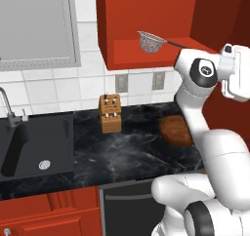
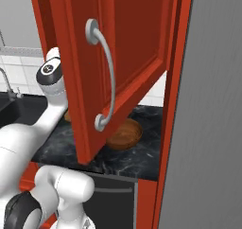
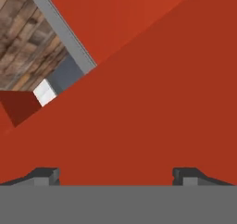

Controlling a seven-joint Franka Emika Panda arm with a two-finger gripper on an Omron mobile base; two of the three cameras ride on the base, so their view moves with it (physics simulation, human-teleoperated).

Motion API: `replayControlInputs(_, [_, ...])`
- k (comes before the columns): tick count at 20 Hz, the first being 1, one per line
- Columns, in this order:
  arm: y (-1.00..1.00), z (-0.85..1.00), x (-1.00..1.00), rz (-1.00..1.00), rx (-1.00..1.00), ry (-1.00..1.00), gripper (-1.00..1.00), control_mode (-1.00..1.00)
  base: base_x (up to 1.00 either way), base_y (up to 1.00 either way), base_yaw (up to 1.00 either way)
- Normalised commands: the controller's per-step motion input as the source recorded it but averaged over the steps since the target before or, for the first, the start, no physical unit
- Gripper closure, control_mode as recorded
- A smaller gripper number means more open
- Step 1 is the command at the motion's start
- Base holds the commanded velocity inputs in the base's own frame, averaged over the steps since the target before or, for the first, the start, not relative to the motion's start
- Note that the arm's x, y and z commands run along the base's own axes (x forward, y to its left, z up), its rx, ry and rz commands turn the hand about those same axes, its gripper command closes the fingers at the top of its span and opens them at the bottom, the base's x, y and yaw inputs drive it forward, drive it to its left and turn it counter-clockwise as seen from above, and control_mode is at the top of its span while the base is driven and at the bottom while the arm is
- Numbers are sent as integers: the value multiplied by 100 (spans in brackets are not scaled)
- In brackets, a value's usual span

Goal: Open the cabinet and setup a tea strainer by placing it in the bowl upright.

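The red wall cabinet point(image 1: 146, 10) stands open, its door point(image 2: 132, 39) with the silver bar handle point(image 2: 108, 72) swung out toward the right base camera. On the cabinet's shelf lies the tea strainer point(image 1: 149, 41), a silver mesh basket whose dark handle points right. The brown wooden bowl point(image 1: 175, 130) sits on the black counter below, partly behind my arm, and the same bowl point(image 2: 125, 134) shows under the door's lower edge. My gripper point(image 3: 116, 177) is open with nothing between its fingertips point(image 3: 46, 176), facing a red cabinet surface close up. My hand point(image 1: 235, 71) is to the right of the strainer.
A tan knife block point(image 1: 110, 113) stands on the counter left of the bowl. A black sink point(image 1: 34, 149) with a faucet is at the far left. A grey wall panel point(image 2: 208, 128) rises at the right. The open door hangs over the counter's front.
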Motion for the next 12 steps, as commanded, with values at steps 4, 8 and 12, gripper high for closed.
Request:
replayControlInputs(4, [-32, 0, 0, 0, 14, 1, -100, -100, 0, 0, 0])
replayControlInputs(8, [13, 0, 0, 0, 4, 0, -100, -100, 0, 0, 0])
replayControlInputs(12, [75, -10, 0, 5, 7, -2, -100, -100, 0, 0, 0])
